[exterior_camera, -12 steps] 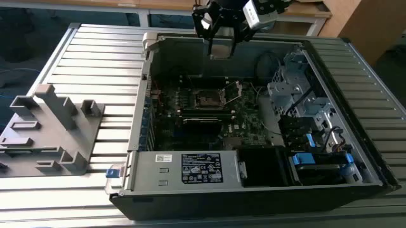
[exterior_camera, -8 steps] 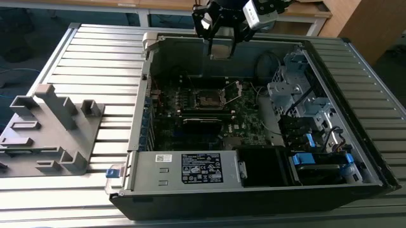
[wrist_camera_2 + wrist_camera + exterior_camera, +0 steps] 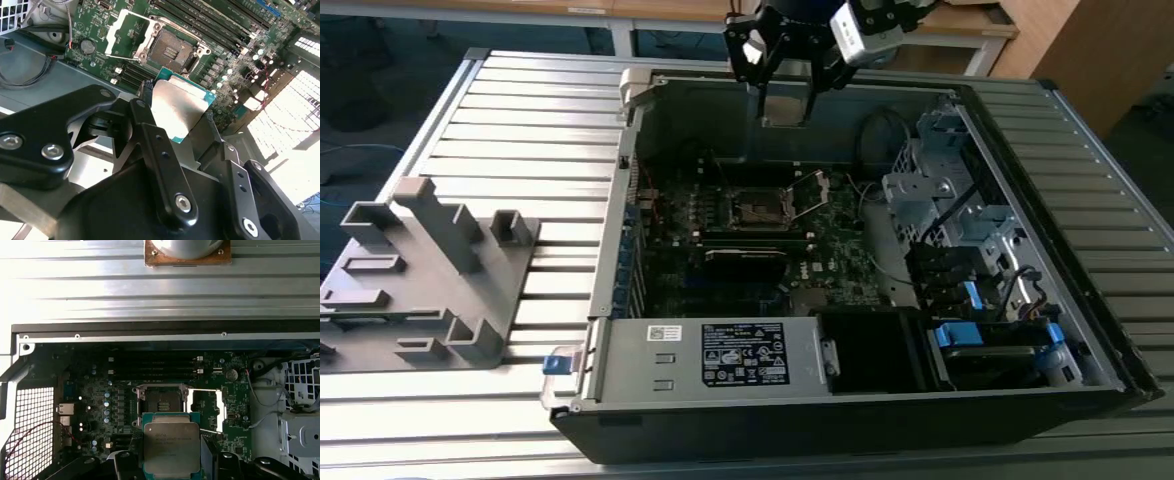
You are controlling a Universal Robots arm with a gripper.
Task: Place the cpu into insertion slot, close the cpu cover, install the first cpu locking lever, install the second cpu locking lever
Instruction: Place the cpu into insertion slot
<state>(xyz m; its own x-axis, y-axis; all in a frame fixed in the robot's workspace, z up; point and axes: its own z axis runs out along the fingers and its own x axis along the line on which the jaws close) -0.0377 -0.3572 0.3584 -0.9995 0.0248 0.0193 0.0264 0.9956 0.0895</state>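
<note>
My gripper (image 3: 785, 112) hangs above the far wall of the open computer case, shut on the cpu (image 3: 785, 104), a flat silver square chip on a green board. In both wrist views the cpu (image 3: 177, 107) (image 3: 171, 447) sits between the black fingers (image 3: 145, 115). The insertion slot (image 3: 758, 208) (image 3: 170, 50) (image 3: 161, 402) lies bare on the motherboard below, with a dark centre and silvery metal rim. Its cpu cover (image 3: 811, 190) (image 3: 125, 32) (image 3: 207, 410), a silvery frame with a square window, stands swung open beside the slot. The cpu is well above the slot and apart from it.
A labelled silver power-supply box (image 3: 720, 355) fills the near end of the case. Drive bays with blue tabs (image 3: 987, 340) and cables line the exterior view's right. Long memory slots (image 3: 155, 367) run beside the socket. A grey fixture (image 3: 427, 270) stands on the slatted table at the exterior view's left.
</note>
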